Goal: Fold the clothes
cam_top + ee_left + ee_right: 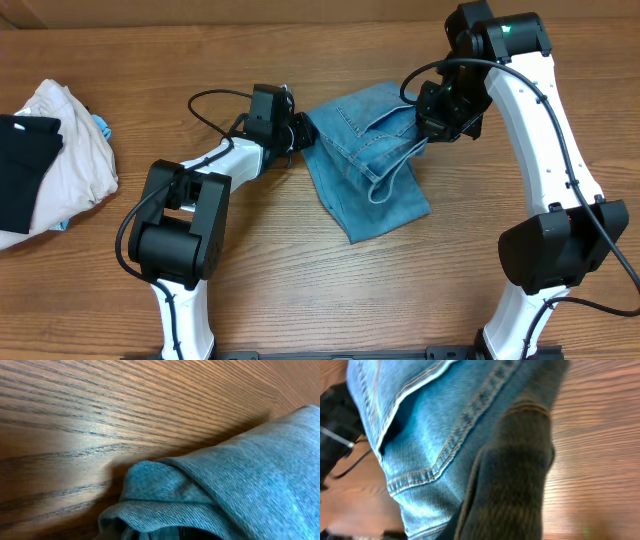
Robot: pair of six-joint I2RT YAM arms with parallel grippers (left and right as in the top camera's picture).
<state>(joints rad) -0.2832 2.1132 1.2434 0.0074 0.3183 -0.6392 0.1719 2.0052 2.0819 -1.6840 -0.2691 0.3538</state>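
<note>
Right gripper point(437, 122): clamped on a raised edge of light-blue denim jeans point(365, 165), which lie just below and leftward. Left gripper point(297, 133): at the opposite edge, grip impossible to tell. Pull level and carry the fold across evenly, without dragging the lower layer. Reaching inward from either side, wrists tipped down.

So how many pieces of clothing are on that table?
3 clearly: blue jeans mid-table between the arms, and a black garment lying on a cream garment at the left edge. A blue scrap peeks from that pile, so more may be hidden.
</note>
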